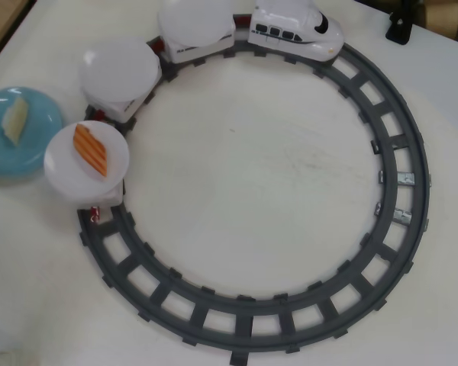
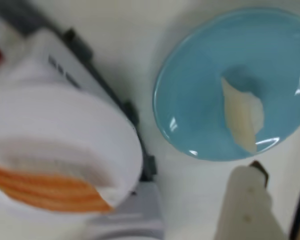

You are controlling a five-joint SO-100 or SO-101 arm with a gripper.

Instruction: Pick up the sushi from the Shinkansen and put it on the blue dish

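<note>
One orange-striped sushi [image 1: 90, 149] remains on the rear white plate [image 1: 65, 171] of the Shinkansen [image 1: 296, 29], left of frame in the overhead view, just beside the blue dish [image 1: 0, 152]. One pale sushi [image 1: 15, 120] already lies there.

Jaws: only one pale finger [image 2: 247, 205] shows in the wrist view; state cannot be told.

Risk: descending off-centre could tip the plate or strike the grey track [image 1: 412, 191].

Both pictures are bright and evenly lit, with soft, weak shadows. The overhead view is slightly soft. The wrist view is strongly blurred, and small glare spots shine on the blue dish [image 2: 200, 95].
</note>
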